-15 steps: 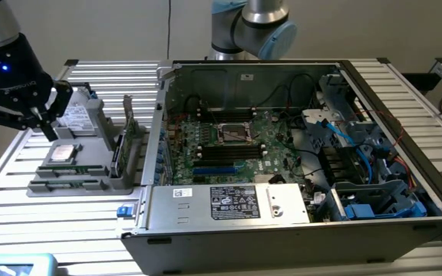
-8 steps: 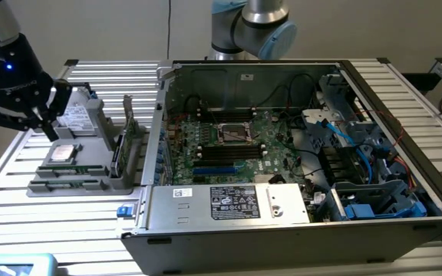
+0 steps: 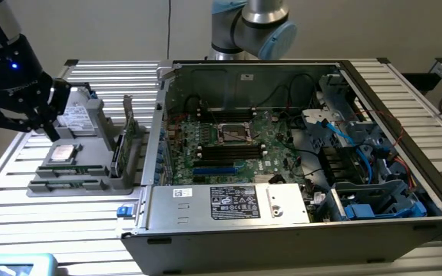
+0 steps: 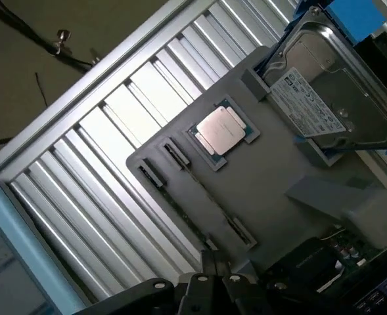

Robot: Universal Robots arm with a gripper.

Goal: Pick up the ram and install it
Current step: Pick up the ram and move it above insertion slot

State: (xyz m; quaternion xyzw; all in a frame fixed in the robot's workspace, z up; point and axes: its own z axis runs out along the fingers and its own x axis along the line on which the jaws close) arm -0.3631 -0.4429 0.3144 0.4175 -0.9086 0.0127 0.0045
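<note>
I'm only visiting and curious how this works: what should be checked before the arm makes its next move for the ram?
1. Ram lying in its slot on the grey tray: ok.
2. Gripper above the tray, near the processor chip: ok.
3. Gripper empty: ok.
4. Fingers open to take the ram: not ok, shut.
5. Memory slots free on the motherboard: ok.

Print on the power supply label (image 3: 234, 202) and hard drive label (image 4: 311, 108) is unreadable.
</note>
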